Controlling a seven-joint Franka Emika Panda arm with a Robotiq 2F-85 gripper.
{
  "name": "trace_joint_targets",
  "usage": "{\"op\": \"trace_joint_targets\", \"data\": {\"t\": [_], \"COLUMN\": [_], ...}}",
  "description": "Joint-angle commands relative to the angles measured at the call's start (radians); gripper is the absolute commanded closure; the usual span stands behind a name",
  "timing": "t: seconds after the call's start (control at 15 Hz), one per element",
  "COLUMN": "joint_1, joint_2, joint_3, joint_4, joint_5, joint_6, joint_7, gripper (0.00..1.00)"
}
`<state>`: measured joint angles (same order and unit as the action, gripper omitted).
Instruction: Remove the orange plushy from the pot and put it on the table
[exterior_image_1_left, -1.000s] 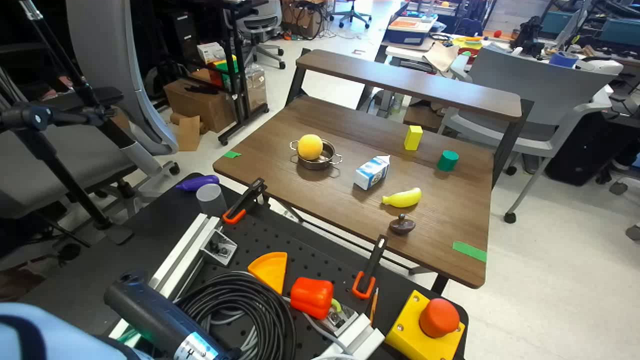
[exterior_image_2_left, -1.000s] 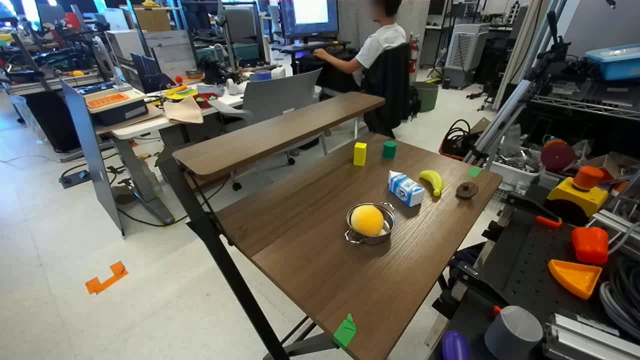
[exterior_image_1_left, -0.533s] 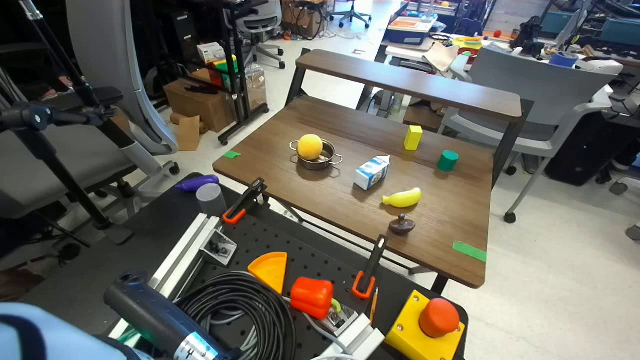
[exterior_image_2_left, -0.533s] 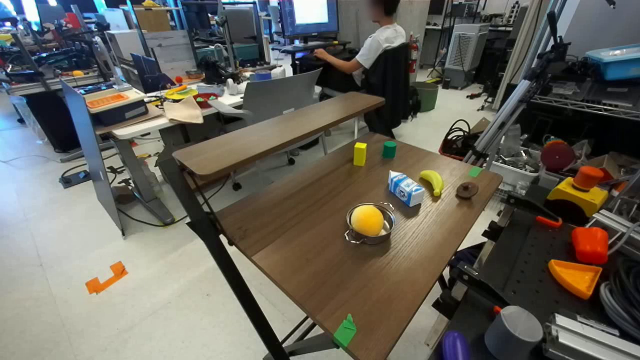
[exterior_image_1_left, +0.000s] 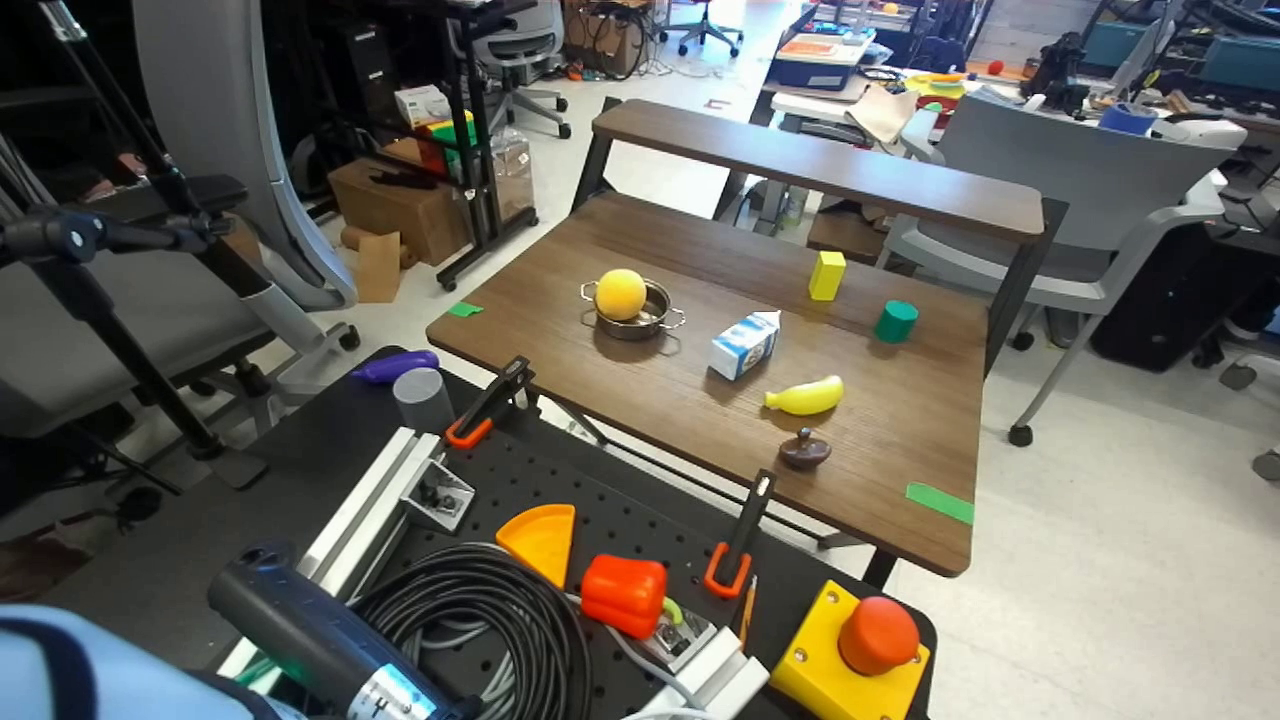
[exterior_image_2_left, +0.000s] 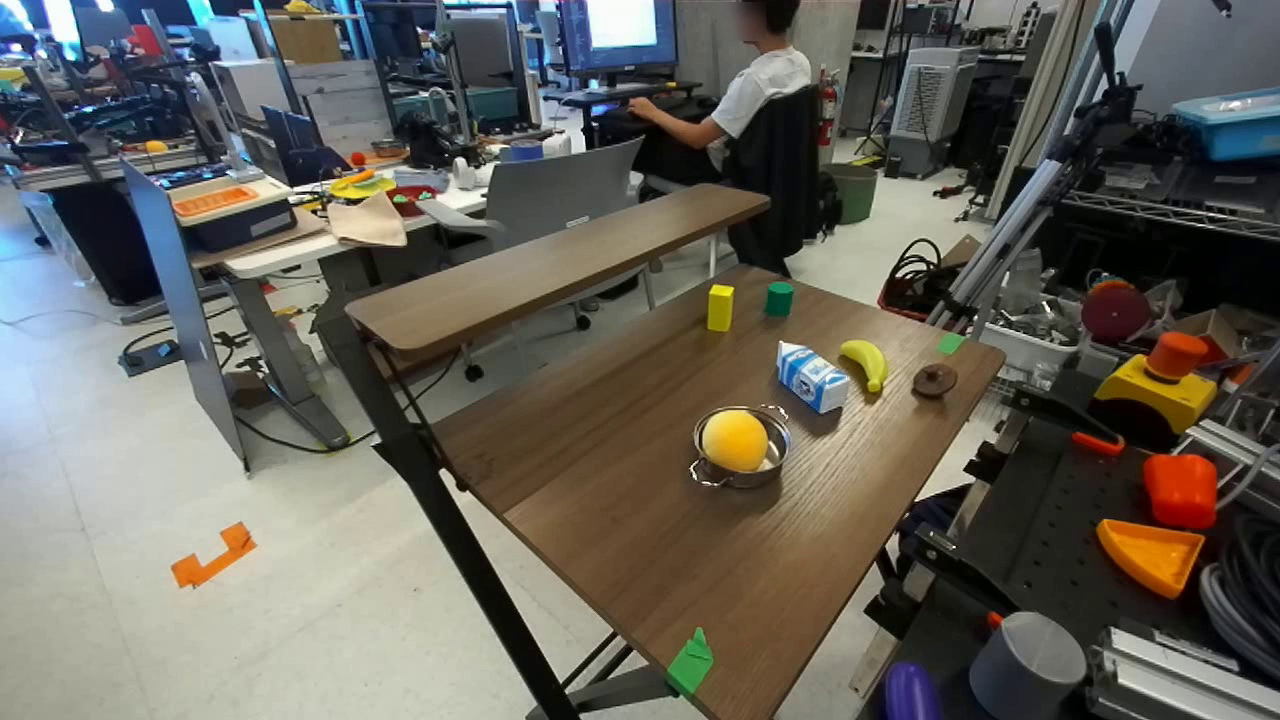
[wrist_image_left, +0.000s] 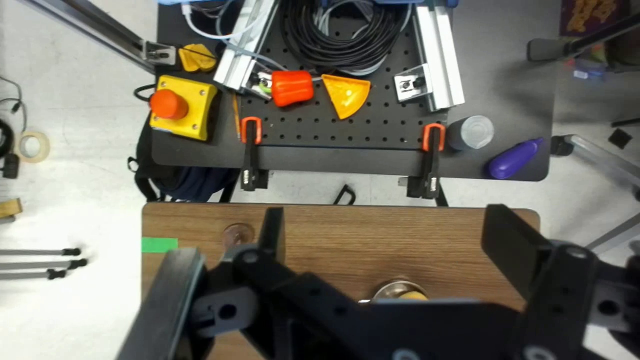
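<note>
Fingers (wrist_image_left: 512, 247) spread wide apart, held above the desk (exterior_image_2_left: 640, 490) and seen in the wrist view only. That view gives a mere edge of the pot (exterior_image_1_left: 648, 329) and a sliver of the plushy (exterior_image_2_left: 735, 441); both exterior views show the pot with two handles, the plushy seated inside and rising above the rim. In an exterior view, the carton (exterior_image_1_left: 745, 344) lies right of the pot, the banana (exterior_image_1_left: 805, 396) nearer and further right.

You have: yellow-orange plushy (exterior_image_2_left: 735, 440), silver pot (exterior_image_2_left: 757, 481), brown wood-grained table (exterior_image_2_left: 620, 510), blue-and-white carton (exterior_image_2_left: 812, 378), green cylinder (exterior_image_2_left: 779, 300). Your gripper (wrist_image_left: 386, 232), blurred in the wrist view, looks mostly black.
</note>
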<state>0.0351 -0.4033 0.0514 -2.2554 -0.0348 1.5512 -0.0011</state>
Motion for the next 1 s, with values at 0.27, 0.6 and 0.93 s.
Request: {"op": "trace_joint_targets", "data": {"t": [0.27,0.6,0.93], "joint_1": [-0.001,0.001,0.02], "joint_2": [0.297,0.48,0.648], "joint_3": [-0.005,-0.004,-0.003], "joint_4": [0.077,0.113,0.185], "joint_5": [0.259,0.317,0.309], "joint_6": [0.097,0.331,0.467], "joint_7": [0.135,0.238,0.338], "gripper": [0.0,0.0,0.0]}}
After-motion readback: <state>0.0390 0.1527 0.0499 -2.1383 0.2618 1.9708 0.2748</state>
